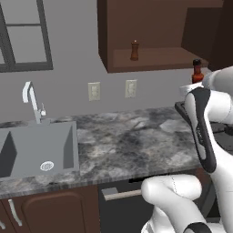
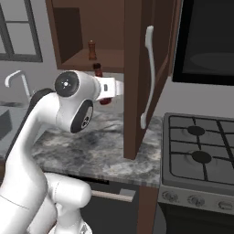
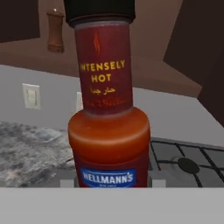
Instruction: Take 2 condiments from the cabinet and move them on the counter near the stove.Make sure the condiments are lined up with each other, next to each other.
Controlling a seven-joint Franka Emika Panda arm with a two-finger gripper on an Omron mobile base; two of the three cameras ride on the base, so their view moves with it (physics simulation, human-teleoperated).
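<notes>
Sauce bottle [image 3: 108,109] stands upright, clamped in the hand [image 3: 109,183] in the air below the cabinet [image 1: 154,57], so the stove [image 2: 201,151] and the bare worktop [image 2: 96,146] beside it lie downward.

A grey sink basin [image 1: 38,148] is sunk at the left, with a round drain [image 1: 47,166] in its floor and a white faucet [image 1: 32,101] behind it; two pale wall outlets [image 1: 94,91] sit on the grey wall; a dark-framed window [image 1: 25,34] is above the sink; a black microwave [image 2: 205,41] hangs at the right.
</notes>
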